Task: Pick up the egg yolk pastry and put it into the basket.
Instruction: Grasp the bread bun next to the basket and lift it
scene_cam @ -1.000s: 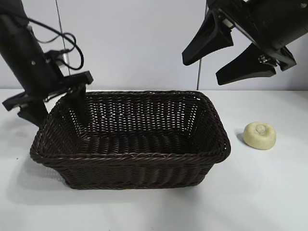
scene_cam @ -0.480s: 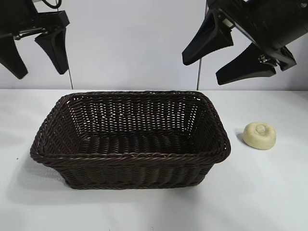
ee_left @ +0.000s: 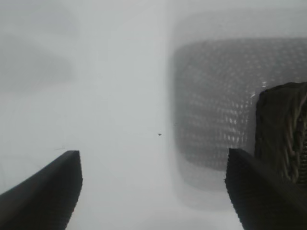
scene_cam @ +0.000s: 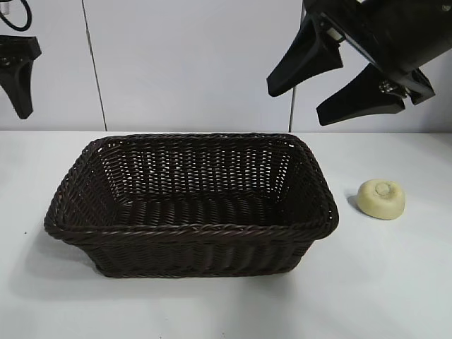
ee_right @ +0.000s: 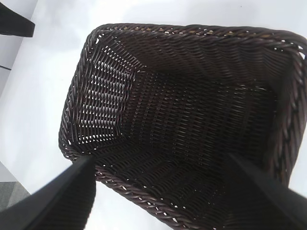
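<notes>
Across the white counter (scene_cam: pixel 395 282), the wicker basket (scene_cam: pixel 191 229) sits mid-scene, mouth up to receive. At three o'clock of it, apart, rests the egg yolk pastry (scene_cam: pixel 381 198), untouched. High at one o'clock the right gripper (scene_cam: pixel 326 90) hangs, jaws spread for grasping. Far at ten o'clock, the left gripper (ee_left: pixel 153 191) is still moving away, jaws spread.

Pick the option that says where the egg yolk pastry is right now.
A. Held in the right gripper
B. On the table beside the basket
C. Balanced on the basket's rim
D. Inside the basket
B: the egg yolk pastry lies on the white table, clear of the basket, with the open right gripper high above.
</notes>
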